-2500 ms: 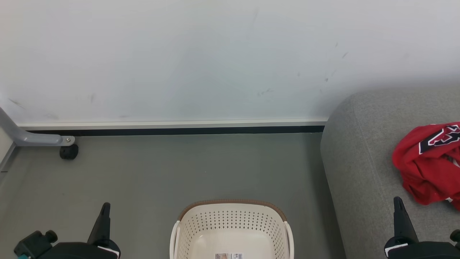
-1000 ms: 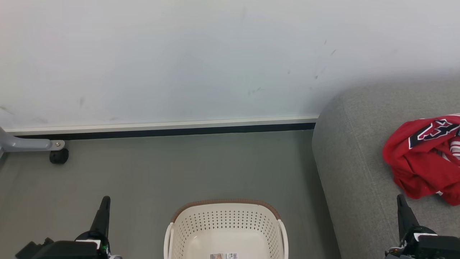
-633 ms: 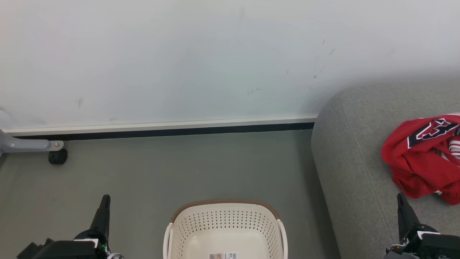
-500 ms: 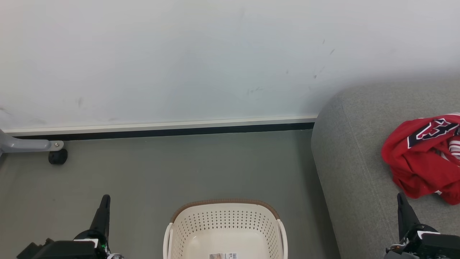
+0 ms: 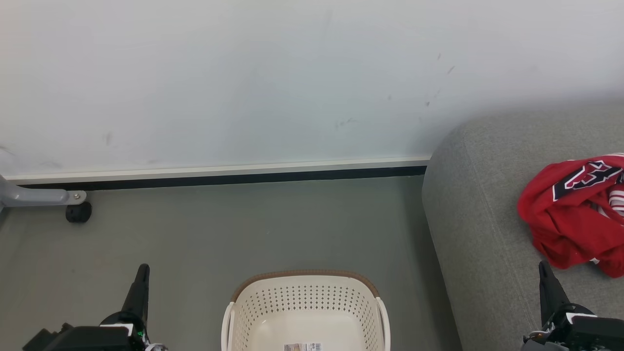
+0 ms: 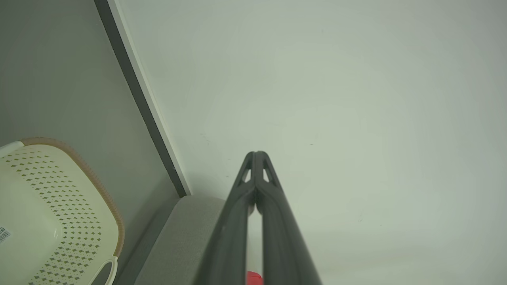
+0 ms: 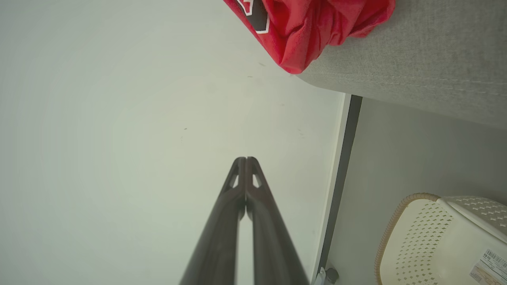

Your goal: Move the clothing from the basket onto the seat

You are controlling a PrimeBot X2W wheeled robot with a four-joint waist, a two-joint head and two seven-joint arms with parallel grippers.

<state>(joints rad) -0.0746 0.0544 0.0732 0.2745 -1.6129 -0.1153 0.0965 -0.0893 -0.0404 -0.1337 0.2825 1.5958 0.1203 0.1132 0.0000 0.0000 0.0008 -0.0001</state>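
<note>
The red clothing (image 5: 575, 214) with a black-and-white emblem lies bunched on the grey seat (image 5: 477, 219) at the right; the right wrist view has the clothing (image 7: 313, 27) on the seat (image 7: 420, 67) too. The cream basket (image 5: 304, 312) stands on the floor at bottom centre, nothing but a barcode sticker on its bottom; it is also seen as the basket (image 6: 51, 221) and the basket (image 7: 439, 237). My left gripper (image 5: 141, 275) rests shut at lower left, left of the basket. My right gripper (image 5: 543, 273) rests shut at lower right, over the seat, just below the clothing. Both hold nothing.
A white wall (image 5: 243, 83) with a dark baseboard (image 5: 224, 178) runs behind the grey floor (image 5: 234, 229). A grey metal leg on a black caster (image 5: 78, 212) stands at far left near the wall.
The camera shifted slightly right and up between 2.5 s and 1 s ago, moving the whole picture left. Over the last second nothing has visibly moved.
</note>
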